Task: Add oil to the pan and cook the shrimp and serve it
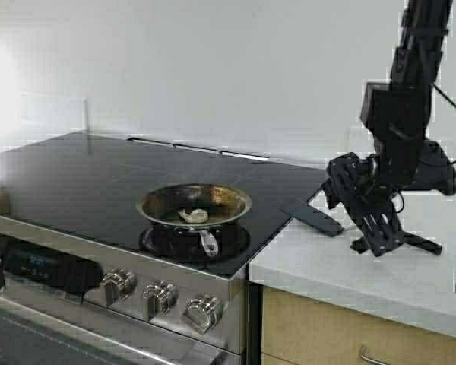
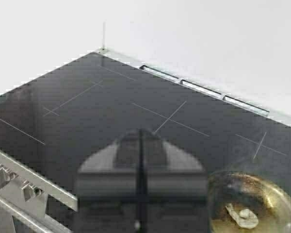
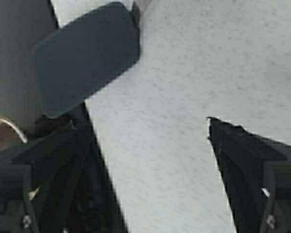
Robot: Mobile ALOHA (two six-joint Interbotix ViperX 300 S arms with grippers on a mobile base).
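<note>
High view: pan [image 1: 194, 205] sits on the stove's front burner, shrimp [image 1: 194, 216] inside, cooking. Right gripper [image 1: 362, 217] hovers over the tabletop beside the pan, fingers spread wide, empty, beside a dark spatula [image 1: 311, 217]. Left gripper [image 2: 140, 194] waits, fingers pressed together.

A black glass cooktop [image 1: 99, 171] tops a steel range with three knobs [image 1: 159, 298] at 6 o'clock. At 3 o'clock, a pale speckled countertop [image 1: 380, 277] sits over wooden cabinets [image 1: 319, 334]. A plain white wall [image 1: 213, 68] fills 12 o'clock.
</note>
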